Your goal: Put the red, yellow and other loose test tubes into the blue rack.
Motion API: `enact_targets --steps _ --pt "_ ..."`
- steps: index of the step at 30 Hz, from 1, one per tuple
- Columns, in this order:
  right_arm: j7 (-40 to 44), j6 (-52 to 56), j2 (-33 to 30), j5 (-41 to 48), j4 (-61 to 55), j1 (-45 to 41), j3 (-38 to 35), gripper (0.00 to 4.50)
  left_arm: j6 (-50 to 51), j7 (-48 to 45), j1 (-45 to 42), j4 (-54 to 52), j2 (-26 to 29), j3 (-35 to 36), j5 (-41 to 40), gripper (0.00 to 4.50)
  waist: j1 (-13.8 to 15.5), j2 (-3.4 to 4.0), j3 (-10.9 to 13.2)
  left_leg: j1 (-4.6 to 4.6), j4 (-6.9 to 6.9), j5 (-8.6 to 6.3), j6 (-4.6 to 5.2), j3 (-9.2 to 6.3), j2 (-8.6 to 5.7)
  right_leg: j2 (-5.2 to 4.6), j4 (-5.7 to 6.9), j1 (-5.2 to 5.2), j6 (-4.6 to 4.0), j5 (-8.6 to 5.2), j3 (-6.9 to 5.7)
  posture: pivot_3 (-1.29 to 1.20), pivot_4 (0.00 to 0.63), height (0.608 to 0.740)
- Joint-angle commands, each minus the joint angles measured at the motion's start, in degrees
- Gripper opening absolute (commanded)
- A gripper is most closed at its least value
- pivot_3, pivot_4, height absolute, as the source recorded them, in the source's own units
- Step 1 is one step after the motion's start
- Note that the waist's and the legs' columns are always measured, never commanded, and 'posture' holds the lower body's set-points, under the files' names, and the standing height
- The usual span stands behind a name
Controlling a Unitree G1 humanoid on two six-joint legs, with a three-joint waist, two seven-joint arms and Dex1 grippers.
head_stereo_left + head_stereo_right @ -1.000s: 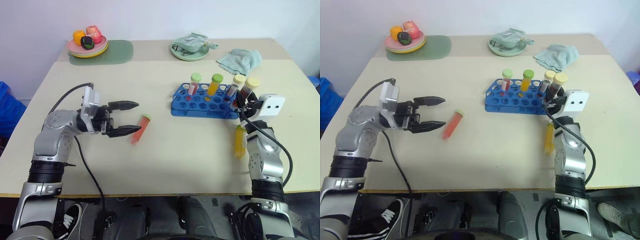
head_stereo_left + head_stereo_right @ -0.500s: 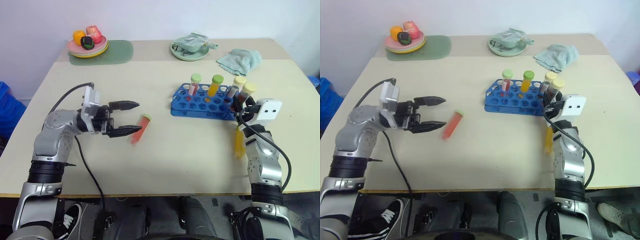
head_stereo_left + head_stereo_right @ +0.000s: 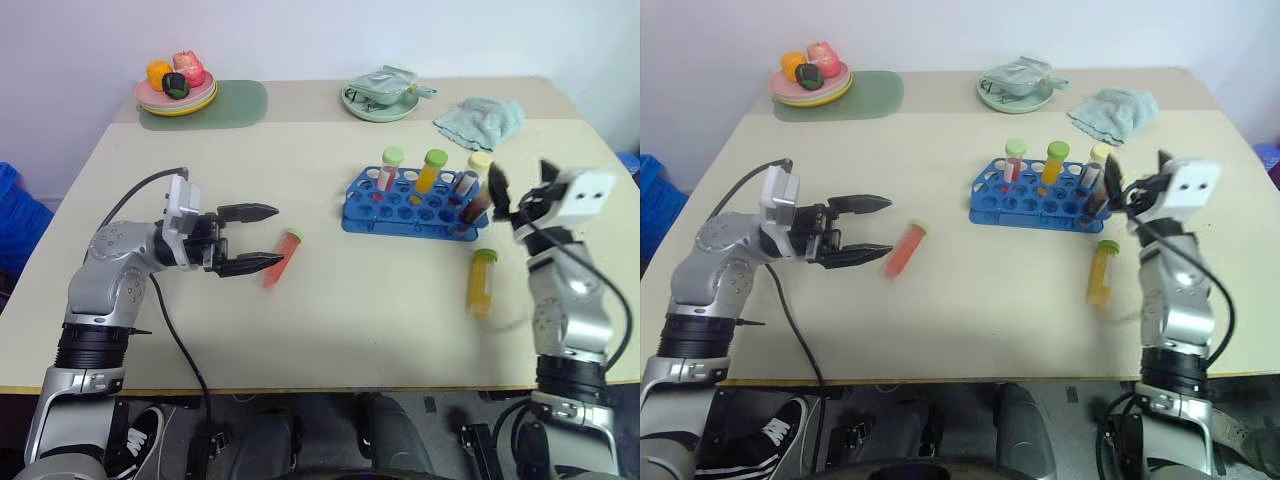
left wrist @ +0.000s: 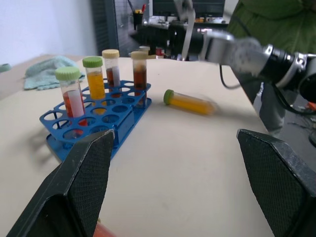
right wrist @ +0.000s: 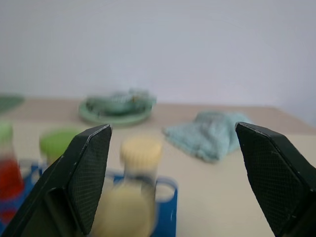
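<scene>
Plastic red tube (image 3: 278, 257) looks light, stiff and slippery; grip mid-body. Both claws, left (image 3: 258, 238) and right (image 3: 520, 188), gape empty.

Blue rack (image 3: 405, 212) holds 4 upright tubes; 2 tubes (image 3: 481, 283) lie loose.

Beige table (image 3: 380, 300), pale plain wall (image 3: 300, 40), even light

— How is the left arm sitting?
— The left gripper (image 3: 258, 238) is pointing level toward the right, its jaws standing wide apart and empty.
— And the other?
— The right gripper (image 3: 520, 182) is hanging raised, tilting forward, jaws spread, gripping nothing.
</scene>
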Motion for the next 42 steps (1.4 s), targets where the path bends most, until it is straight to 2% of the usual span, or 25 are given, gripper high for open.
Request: enact_targets --steps 1,8,12,15,18,22,29,33,35,42 --pt "-2.22 12.84 -6.17 8.23 -6.09 -5.36 -5.84 4.06 -0.93 0.04 0.06 -1.00 -0.51 1.23 -0.70 4.12 0.18 0.02 0.00 0.00 0.01 0.00 0.00 0.00 0.00 -0.01 0.00 0.00 0.00 0.00 0.01 0.00 0.150 0.740" --pt "-7.43 46.34 -18.82 18.99 -4.83 -10.10 -12.62 4.06 -1.62 -1.10 -1.28 0.46 -1.45 0.41 0.12 4.12 0.41 -0.03 -0.03 -0.03 0.05 -0.03 0.07 -0.04 0.00 -0.04 -0.06 0.11 0.00 0.00 -0.02 0.00 0.150 0.740" --pt "-8.93 68.85 -23.93 24.73 -6.22 -12.95 -15.99 4.06 -1.90 -1.56 -2.02 1.68 -1.71 0.40 0.21 4.12 0.34 -0.03 -0.03 -0.02 0.02 -0.03 0.08 -0.03 0.03 -0.02 -0.06 0.09 0.00 0.00 -0.02 0.00 0.150 0.740" --pt "-11.36 78.92 -26.60 28.59 -6.65 -13.38 -16.58 4.06 -2.41 -2.31 -2.24 2.66 -1.87 0.29 0.43 4.12 0.34 -0.05 -0.05 -0.02 0.03 -0.04 0.09 -0.03 0.03 -0.03 -0.07 0.10 0.00 0.00 -0.02 0.00 0.150 0.740" --pt "-17.62 79.83 -27.66 34.41 -7.29 -10.96 -16.40 4.06 -3.17 -2.44 -2.48 3.45 -2.56 0.02 0.74 4.12 0.39 -0.05 -0.05 -0.03 0.03 -0.05 0.10 -0.03 0.03 -0.04 -0.08 0.10 0.00 0.00 -0.01 0.00 0.150 0.740" --pt "-28.35 79.83 -27.86 50.88 -8.44 -3.71 -14.45 4.06 -3.53 -1.72 -2.18 3.36 -3.97 -0.21 0.66 4.12 0.59 -0.06 -0.05 -0.06 0.05 -0.05 0.10 -0.05 0.01 -0.05 -0.10 0.12 0.00 0.00 -0.02 0.00 0.150 0.740" --pt "-48.74 78.78 -26.64 63.85 -4.50 -3.85 -8.06 4.06 -2.78 -0.81 1.09 -0.93 -3.75 0.02 0.44 4.12 0.23 -0.06 -0.05 0.00 0.04 -0.05 0.11 0.00 0.06 -0.04 -0.11 0.11 0.00 0.00 0.00 0.00 0.150 0.740" --pt "-61.80 66.30 -33.47 85.29 -3.23 0.93 2.07 4.06 -1.63 0.57 2.83 -3.51 -3.23 0.68 -0.22 4.12 0.54 -0.06 -0.04 -0.04 0.07 -0.05 0.11 -0.01 0.03 -0.09 -0.15 0.11 0.00 0.00 0.00 0.00 0.150 0.740" --pt "-64.28 62.02 -35.51 89.45 -3.97 1.79 5.44 4.06 -1.36 1.03 3.64 -4.58 -2.93 0.85 -0.47 4.12 0.49 -0.08 -0.04 -0.06 0.08 -0.06 0.12 -0.02 0.01 -0.10 -0.17 0.11 0.00 0.00 -0.01 0.00 0.150 0.740" --pt "-64.03 58.37 -35.68 89.91 -2.08 0.95 11.33 4.06 -0.88 1.99 4.54 -5.92 -2.46 1.08 -0.89 4.12 0.42 -0.08 -0.04 -0.03 0.08 -0.07 0.14 0.00 0.06 -0.02 -0.20 0.16 0.00 0.00 -0.01 0.00 0.150 0.740"
